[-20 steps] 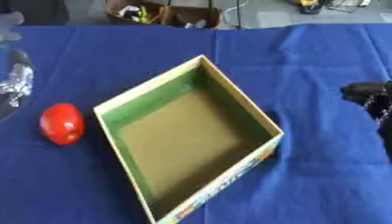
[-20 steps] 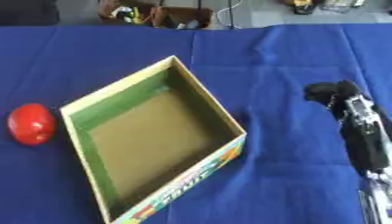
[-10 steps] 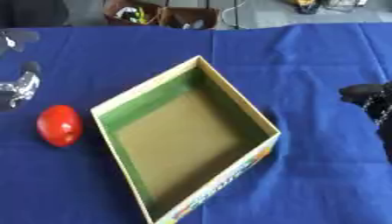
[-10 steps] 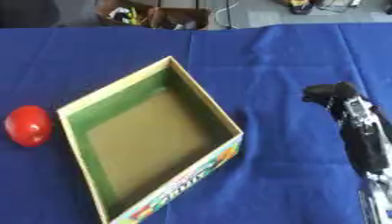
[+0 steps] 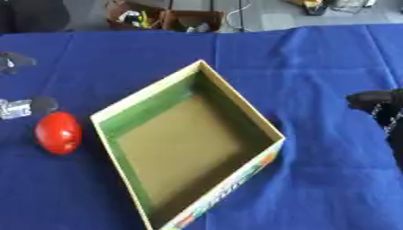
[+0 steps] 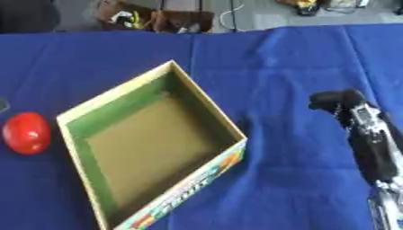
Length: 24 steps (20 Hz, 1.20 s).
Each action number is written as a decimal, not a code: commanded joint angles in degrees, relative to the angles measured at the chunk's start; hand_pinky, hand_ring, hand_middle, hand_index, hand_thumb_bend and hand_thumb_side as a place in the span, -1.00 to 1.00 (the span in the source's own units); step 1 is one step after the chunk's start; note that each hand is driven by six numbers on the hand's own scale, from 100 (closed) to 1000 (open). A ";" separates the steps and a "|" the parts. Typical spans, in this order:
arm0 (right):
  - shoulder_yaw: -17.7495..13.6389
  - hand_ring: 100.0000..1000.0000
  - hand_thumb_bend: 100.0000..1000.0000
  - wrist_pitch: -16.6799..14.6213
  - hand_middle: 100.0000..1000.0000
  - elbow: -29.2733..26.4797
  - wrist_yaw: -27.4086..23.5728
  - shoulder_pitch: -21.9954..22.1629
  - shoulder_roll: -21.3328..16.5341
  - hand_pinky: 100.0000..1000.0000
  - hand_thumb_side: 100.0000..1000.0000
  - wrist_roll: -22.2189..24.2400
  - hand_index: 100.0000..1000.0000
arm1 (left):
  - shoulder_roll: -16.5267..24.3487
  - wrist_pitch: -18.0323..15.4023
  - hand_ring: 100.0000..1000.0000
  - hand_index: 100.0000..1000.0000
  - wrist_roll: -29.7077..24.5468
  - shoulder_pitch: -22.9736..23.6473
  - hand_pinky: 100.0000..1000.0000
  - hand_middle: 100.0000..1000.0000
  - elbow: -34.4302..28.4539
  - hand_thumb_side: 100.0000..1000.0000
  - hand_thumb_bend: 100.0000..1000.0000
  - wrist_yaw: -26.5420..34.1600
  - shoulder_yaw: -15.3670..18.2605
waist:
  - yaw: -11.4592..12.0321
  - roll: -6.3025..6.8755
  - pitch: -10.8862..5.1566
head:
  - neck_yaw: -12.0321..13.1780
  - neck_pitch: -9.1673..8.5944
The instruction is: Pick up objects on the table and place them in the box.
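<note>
1. A smooth red egg-shaped object [image 5: 58,132] lies on the blue cloth-covered bench [image 5: 315,67], just to the left of the open cardboard box with green inner walls [image 5: 150,117]. The red object is outside the box. Its long side runs from left to right.
2. The box looks empty, so the job has hardly begun.
3. The left hand [image 5: 20,105] shows at the left edge, just above and beside the red object. Only small dark and silver bits of it show, so I cannot tell if its fingers are wide or curled. It does not hold anything I can see.
4. The right hand [image 6: 358,123] is to the right of the box, well apart from the red object. I cannot tell how its fingers stand.
5. The left hand is much nearer, so it should probably do the picking.
</note>
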 commanded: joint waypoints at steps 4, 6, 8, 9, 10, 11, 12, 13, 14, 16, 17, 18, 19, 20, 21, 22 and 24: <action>0.09 0.60 -1.00 -0.11 0.08 -0.73 0.53 -0.17 -1.38 0.76 1.00 0.41 0.38 | 3.01 -0.80 0.91 1.00 -6.23 -2.02 0.70 0.98 2.48 0.81 0.48 -2.07 -0.97 | -0.14 0.19 -1.05 | 0.22 -0.85; 0.15 0.60 -1.00 -0.14 0.08 -0.73 0.57 -0.15 -1.38 0.76 1.00 0.53 0.38 | 2.96 -1.15 0.91 1.00 -7.51 -2.50 0.70 0.97 3.33 0.82 0.47 -2.26 -1.47 | -0.15 0.16 -1.02 | 0.22 -0.64; 0.19 0.60 -1.00 -0.21 0.08 -0.73 0.57 -0.18 -1.38 0.76 1.00 0.62 0.37 | 2.90 -1.63 0.91 1.00 -8.56 -2.95 0.69 0.97 4.15 0.82 0.48 -1.99 -2.19 | -0.24 0.10 -0.96 | 0.27 -0.58; 0.19 0.60 -1.00 -0.25 0.08 -0.73 0.57 -0.19 -1.38 0.76 1.00 0.64 0.37 | 2.88 -1.87 0.91 1.00 -8.94 -3.18 0.69 0.97 4.48 0.81 0.49 -1.95 -2.50 | -0.30 0.06 -0.93 | 0.30 -0.61; 0.21 0.60 -1.00 -0.29 0.08 -0.73 0.56 -0.20 -1.37 0.76 1.00 0.67 0.37 | 2.86 -2.05 0.91 1.00 -9.26 -3.43 0.69 0.97 4.86 0.81 0.50 -2.08 -2.80 | -0.37 0.03 -0.89 | 0.33 -0.65; 0.25 0.60 -1.00 -0.34 0.08 -0.73 0.56 -0.21 -1.36 0.76 1.00 0.73 0.37 | 2.77 -2.19 0.90 1.00 -9.52 -3.70 0.68 0.97 5.33 0.82 0.50 -2.29 -3.12 | -0.44 -0.01 -0.85 | 0.40 -0.68; 0.28 0.60 -1.00 -0.37 0.08 -0.73 0.56 -0.23 -1.34 0.76 1.00 0.79 0.37 | 2.64 -2.33 0.90 1.00 -9.75 -3.98 0.68 0.97 5.91 0.81 0.52 -2.54 -3.46 | -0.52 -0.05 -0.81 | 0.47 -0.72; 0.29 0.60 -1.00 -0.41 0.08 -0.73 0.55 -0.24 -1.32 0.76 1.00 0.84 0.37 | 2.52 -2.46 0.90 1.00 -9.94 -4.24 0.67 0.97 6.49 0.81 0.52 -2.85 -3.78 | -0.60 -0.09 -0.78 | 0.52 -0.77; 0.30 0.60 -1.00 -0.45 0.08 -0.73 0.56 -0.24 -1.32 0.76 1.00 0.88 0.37 | 2.41 -2.58 0.90 1.00 -10.06 -4.47 0.66 0.97 7.01 0.82 0.53 -3.19 -4.04 | -0.67 -0.12 -0.74 | 0.55 -0.79; 0.31 0.60 -1.00 -0.54 0.08 -0.73 0.57 -0.23 -1.32 0.76 1.00 0.94 0.37 | 2.18 -2.74 0.86 1.00 -10.05 -4.89 0.62 0.93 8.01 0.83 0.54 -3.98 -4.46 | -0.78 -0.17 -0.67 | 0.64 -0.84; 0.33 0.60 -1.00 -0.55 0.07 -0.73 0.61 -0.21 -1.30 0.76 1.00 1.00 0.37 | 1.96 -2.74 0.85 1.00 -9.86 -5.18 0.60 0.91 8.58 0.84 0.53 -4.45 -4.65 | -0.84 -0.19 -0.62 | 0.70 -0.88; 0.36 0.60 -1.00 -0.53 0.07 -0.73 0.66 -0.19 -1.26 0.77 1.00 1.09 0.37 | 1.70 -2.76 0.85 1.00 -9.62 -5.46 0.60 0.90 9.14 0.85 0.53 -4.80 -4.85 | -0.88 -0.20 -0.57 | 0.75 -0.92; 0.40 0.60 -1.00 -0.52 0.07 -0.73 0.71 -0.17 -1.22 0.77 1.00 1.18 0.37 | 1.46 -2.80 0.84 1.00 -9.36 -5.72 0.60 0.90 9.67 0.85 0.53 -5.10 -5.04 | -0.91 -0.20 -0.53 | 0.79 -0.97; 0.41 0.60 -1.00 -0.52 0.07 -0.73 0.75 -0.16 -1.19 0.77 1.00 1.26 0.37 | 1.28 -2.87 0.83 1.00 -9.14 -5.92 0.58 0.90 10.10 0.78 0.56 -5.33 -5.21 | -0.92 -0.20 -0.51 | 0.81 -0.99; 0.43 0.60 -1.00 -0.51 0.07 -0.73 0.79 -0.15 -1.16 0.77 1.00 1.33 0.37 | 1.07 -2.89 0.83 1.00 -8.94 -6.09 0.57 0.89 10.58 0.85 0.52 -5.52 -5.40 | -0.96 -0.20 -0.46 | 0.88 -1.02; 0.44 0.60 -1.00 -0.52 0.07 -0.73 0.82 -0.14 -1.14 0.77 1.00 1.39 0.37 | 0.84 -2.87 0.82 1.00 -8.71 -6.27 0.56 0.89 11.11 0.86 0.52 -5.75 -5.62 | -1.01 -0.21 -0.42 | 0.94 -1.07; 0.45 0.60 -1.00 -0.57 0.07 -0.73 0.90 -0.11 -1.09 0.77 1.00 1.48 0.37 | 0.30 -2.66 0.80 1.00 -8.30 -6.56 0.54 0.87 12.24 0.87 0.51 -6.02 -5.96 | -1.10 -0.25 -0.32 | 1.08 -1.20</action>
